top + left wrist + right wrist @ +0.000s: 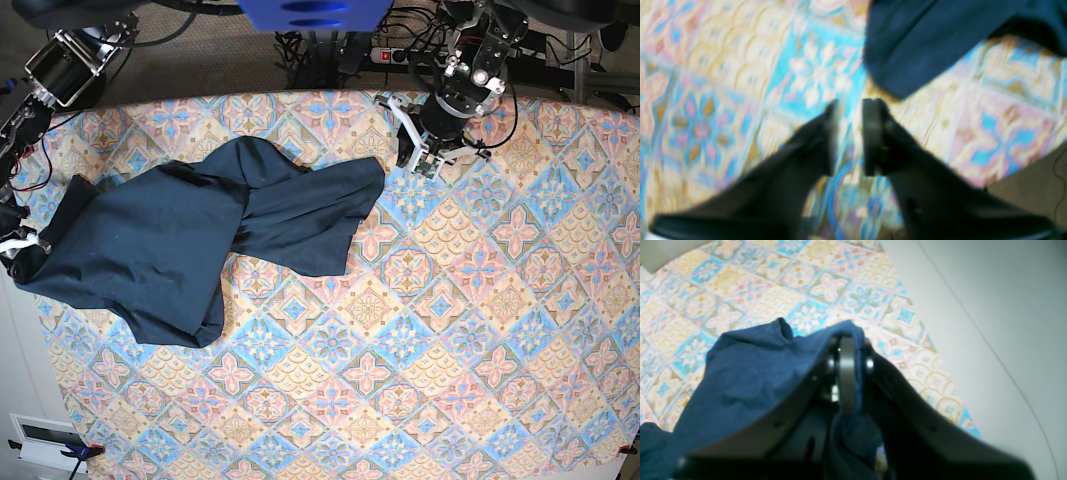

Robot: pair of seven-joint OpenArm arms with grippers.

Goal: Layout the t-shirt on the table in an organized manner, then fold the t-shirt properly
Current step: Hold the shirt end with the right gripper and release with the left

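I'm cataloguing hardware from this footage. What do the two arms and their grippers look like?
Both grippers have matte black, wedge-shaped fingers with flat pads. The left gripper sits on a black arm with white brackets and exposed cabling in the base view. The right gripper shows silver screw heads and a grey pad; its arm is black too.

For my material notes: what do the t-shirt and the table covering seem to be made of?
The t-shirt looks like soft, matte knit fabric, dark navy: it drapes in loose folds and bunches where the right hand pinches it. The table surface seems to be a printed cloth with tile pattern, fairly flat; whether it is woven or coated, I cannot tell.
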